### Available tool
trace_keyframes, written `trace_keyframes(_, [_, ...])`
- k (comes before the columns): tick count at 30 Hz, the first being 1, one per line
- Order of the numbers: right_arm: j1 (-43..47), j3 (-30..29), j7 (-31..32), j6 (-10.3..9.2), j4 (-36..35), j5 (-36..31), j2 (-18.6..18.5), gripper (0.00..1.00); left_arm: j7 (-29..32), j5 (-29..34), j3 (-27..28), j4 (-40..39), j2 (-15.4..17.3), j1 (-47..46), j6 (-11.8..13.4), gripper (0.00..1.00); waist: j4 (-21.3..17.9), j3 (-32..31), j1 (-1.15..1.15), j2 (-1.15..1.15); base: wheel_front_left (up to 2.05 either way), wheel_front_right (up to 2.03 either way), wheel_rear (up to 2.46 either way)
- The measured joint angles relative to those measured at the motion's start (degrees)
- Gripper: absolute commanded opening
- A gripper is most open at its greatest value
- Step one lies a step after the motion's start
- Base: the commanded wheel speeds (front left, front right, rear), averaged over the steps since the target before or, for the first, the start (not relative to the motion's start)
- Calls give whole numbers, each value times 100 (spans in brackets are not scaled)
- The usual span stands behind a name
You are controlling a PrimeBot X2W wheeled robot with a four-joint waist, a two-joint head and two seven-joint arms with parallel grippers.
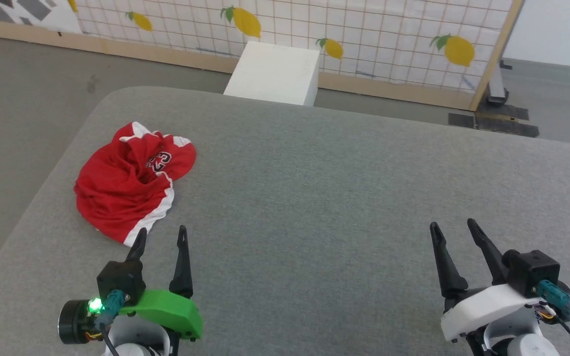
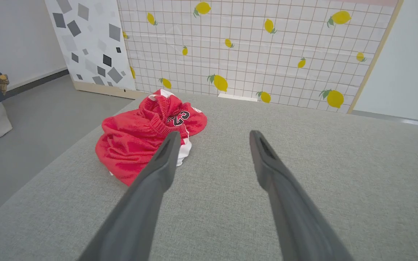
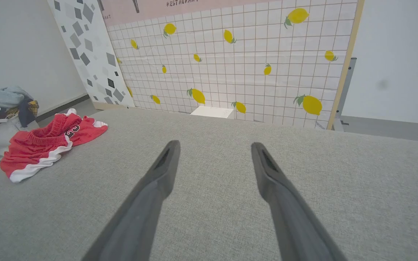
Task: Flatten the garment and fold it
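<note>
The garment [image 1: 126, 183] is a pair of red shorts with white trim, lying crumpled in a heap near the left edge of the grey padded table [image 1: 324, 188]. Black-and-white lettering shows on a fold at its top. My left gripper [image 1: 162, 236] stands open just in front of the heap, its fingertips a short way from the white hem, with nothing between them. In the left wrist view the garment [image 2: 136, 139] sits ahead and to the left of the fingers. My right gripper [image 1: 454, 228] is open over bare table at the lower right, far from the garment [image 3: 45, 145].
A white box [image 1: 275, 71] stands on the floor beyond the table's far edge, against a lemon-patterned grid panel [image 1: 364, 34]. A pile of clothes [image 3: 2, 108] lies off the table's left side. Grey floor [image 1: 13, 99] surrounds the table.
</note>
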Motion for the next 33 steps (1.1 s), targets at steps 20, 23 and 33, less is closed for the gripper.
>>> trace_keyframes(20, [79,67,-252,0,241,202,1,100,-245,-126,-67,142,0,3,92,100,625,-17,0,0,0,0,0])
trace_keyframes(23, [91,73,-275,0,287,207,1,100,-271,-187,-75,171,0,4,98,100,700,-32,0,0,0,0,0])
trace_keyframes(33, [94,94,-403,0,422,287,1,100,-397,-291,-87,243,0,12,160,100,922,-65,0,0,0,0,0])
